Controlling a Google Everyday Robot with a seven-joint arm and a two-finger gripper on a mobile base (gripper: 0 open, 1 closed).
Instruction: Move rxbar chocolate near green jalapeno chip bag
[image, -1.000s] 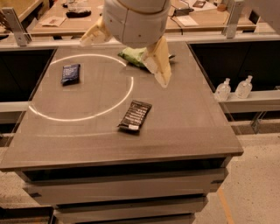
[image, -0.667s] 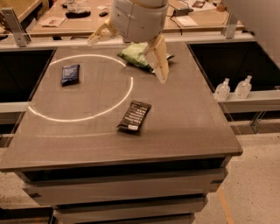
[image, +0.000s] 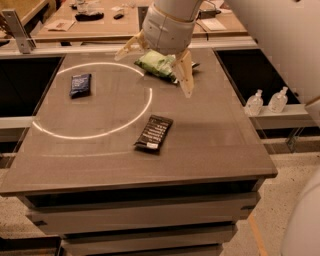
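Note:
The rxbar chocolate (image: 153, 133) is a long black wrapper with white lettering, lying flat near the middle front of the table. The green jalapeno chip bag (image: 158, 65) is a puffy light-green bag at the back middle, partly behind the gripper. My gripper (image: 154, 66) hangs above the back of the table, over the chip bag and well behind the bar. Its two pale fingers (image: 185, 76) are spread wide apart and hold nothing.
A smaller dark blue packet (image: 80, 84) lies at the back left. A bright ring of light (image: 95, 134) marks the grey table (image: 215, 150). Two clear bottles (image: 267, 101) stand on a ledge to the right. A cluttered counter (image: 90, 20) sits behind.
The gripper has come down and drawn back a little toward the far side. The bar, the bag and the blue packet have not moved.

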